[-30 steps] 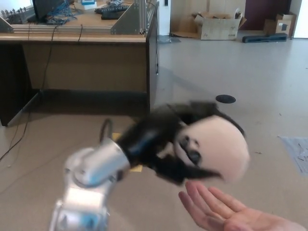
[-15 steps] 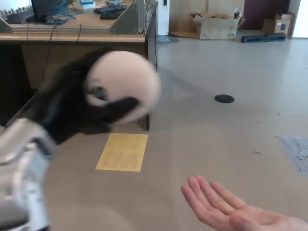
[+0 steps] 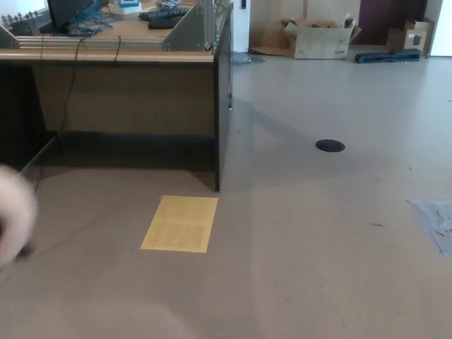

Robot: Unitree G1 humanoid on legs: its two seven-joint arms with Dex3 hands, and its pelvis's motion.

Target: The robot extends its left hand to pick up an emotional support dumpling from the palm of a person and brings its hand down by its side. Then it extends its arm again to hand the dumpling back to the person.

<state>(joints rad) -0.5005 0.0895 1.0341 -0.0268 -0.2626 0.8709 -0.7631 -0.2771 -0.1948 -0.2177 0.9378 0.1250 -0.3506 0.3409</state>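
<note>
Gone leftward, dumpling (image 3: 14,215) blurs beside floor (image 3: 318,233), desk (image 3: 127,85).

Blurred white dumpling (image 3: 14,215) at left edge, above floor (image 3: 318,233).

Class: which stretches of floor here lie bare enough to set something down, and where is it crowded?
Bare: the floor between the yellow sheet and the black disc. Crowded: the desk top, the far wall's box, and the left edge, where the dumpling shows.
</note>
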